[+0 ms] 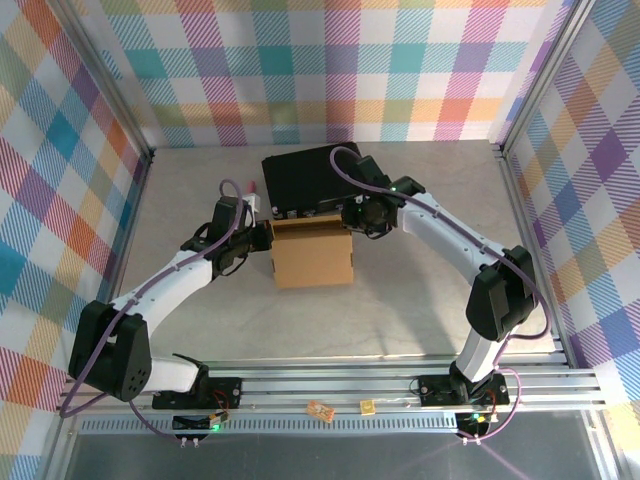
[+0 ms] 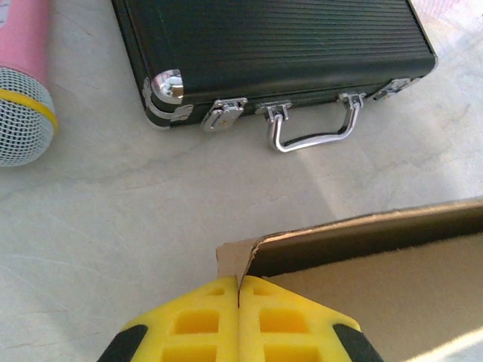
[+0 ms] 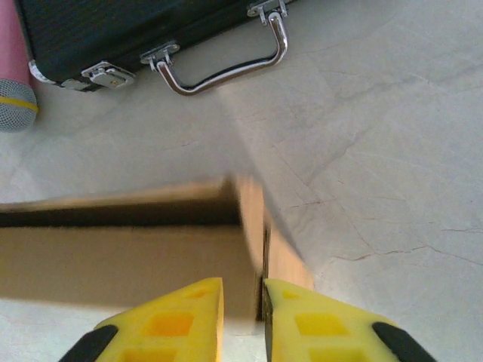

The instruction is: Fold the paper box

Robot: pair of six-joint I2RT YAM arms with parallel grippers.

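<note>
The pale, marble-patterned bench (image 1: 430, 320) carries everything, with the two white arms reaching in from its near edge toward the middle. The largest thing on it is a black ribbed hard case (image 1: 310, 178) lying flat at the rear centre. Its chrome handle (image 2: 313, 136) and latches face the arms.

Just in front of the case, touching or nearly touching its front edge, sits the paper box (image 1: 312, 255). It is plain brown cardboard, partly formed, with its walls raised and its open inside showing in both wrist views.

The left pincer (image 2: 239, 280) is at the box's rear left corner. Its yellow fingers are pressed together, and the corner edge of the cardboard runs straight into the seam between them, so it is clamped on the box's wall.

The right pincer (image 3: 243, 285) is at the rear right corner. Its fingers stand a little apart, with the box's side wall upright in the gap, close against the right-hand finger. The cardboard there is blurred.

A pink microphone (image 2: 23, 83) with a silver mesh head and a yellow band lies left of the case, apart from the box.
</note>
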